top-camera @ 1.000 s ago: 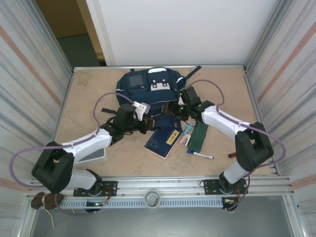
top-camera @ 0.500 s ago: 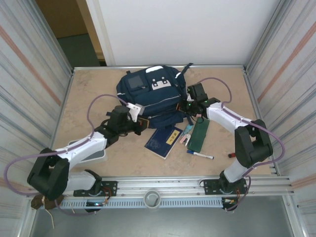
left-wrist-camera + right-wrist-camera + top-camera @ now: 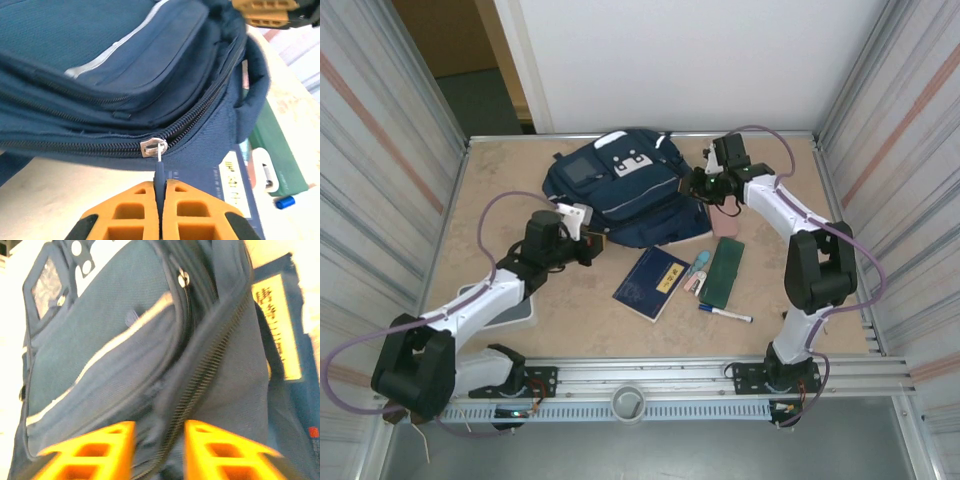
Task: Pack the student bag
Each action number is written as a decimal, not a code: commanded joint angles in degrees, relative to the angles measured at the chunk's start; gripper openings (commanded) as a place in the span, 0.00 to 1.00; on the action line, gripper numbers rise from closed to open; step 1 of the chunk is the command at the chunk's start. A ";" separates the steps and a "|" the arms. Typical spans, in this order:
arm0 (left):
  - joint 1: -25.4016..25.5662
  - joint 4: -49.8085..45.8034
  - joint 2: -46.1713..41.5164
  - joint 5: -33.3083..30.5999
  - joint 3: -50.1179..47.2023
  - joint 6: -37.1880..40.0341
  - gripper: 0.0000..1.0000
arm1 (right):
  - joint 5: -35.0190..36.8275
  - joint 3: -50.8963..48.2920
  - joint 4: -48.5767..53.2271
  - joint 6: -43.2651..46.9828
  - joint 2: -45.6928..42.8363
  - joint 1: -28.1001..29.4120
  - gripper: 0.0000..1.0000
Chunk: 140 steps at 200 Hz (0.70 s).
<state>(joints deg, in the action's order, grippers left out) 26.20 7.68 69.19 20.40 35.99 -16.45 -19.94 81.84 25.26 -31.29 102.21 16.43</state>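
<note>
Nearest, a navy book [image 3: 652,283] and a green case [image 3: 725,272] lay loose on the counter [image 3: 500,185], not yet packed. Just beyond, the left gripper [image 3: 161,185] was clenched on the zipper pull [image 3: 152,146] of the student bag [image 3: 620,190], which lay front-up towards the far wall. At the bag's right side the right gripper [image 3: 159,432] had its jaws apart astride the zipped edge; whether they pinched fabric could not be told. The step looked like unzipping. Next, the pull needed drawing along its track while the bag was steadied.

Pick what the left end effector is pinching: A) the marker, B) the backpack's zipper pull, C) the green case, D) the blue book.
B: the left wrist view shows the left end effector shut on the thin zipper pull hanging from the backpack.
</note>
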 commanded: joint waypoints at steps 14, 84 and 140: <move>4.03 6.12 2.45 3.15 6.00 -1.24 0.00 | 0.41 -10.52 -0.51 -2.38 -11.46 -0.11 0.71; 6.76 5.85 4.99 3.25 6.92 0.10 0.00 | -2.34 -30.02 -22.18 -19.59 -16.04 6.51 0.92; 5.59 3.96 1.97 -1.26 2.72 1.11 0.00 | 0.36 -29.02 -20.85 -16.82 -14.79 3.52 0.18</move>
<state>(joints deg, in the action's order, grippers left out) 32.42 8.75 74.56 20.86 40.36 -16.51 -20.91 51.59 4.82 -49.30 88.49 22.22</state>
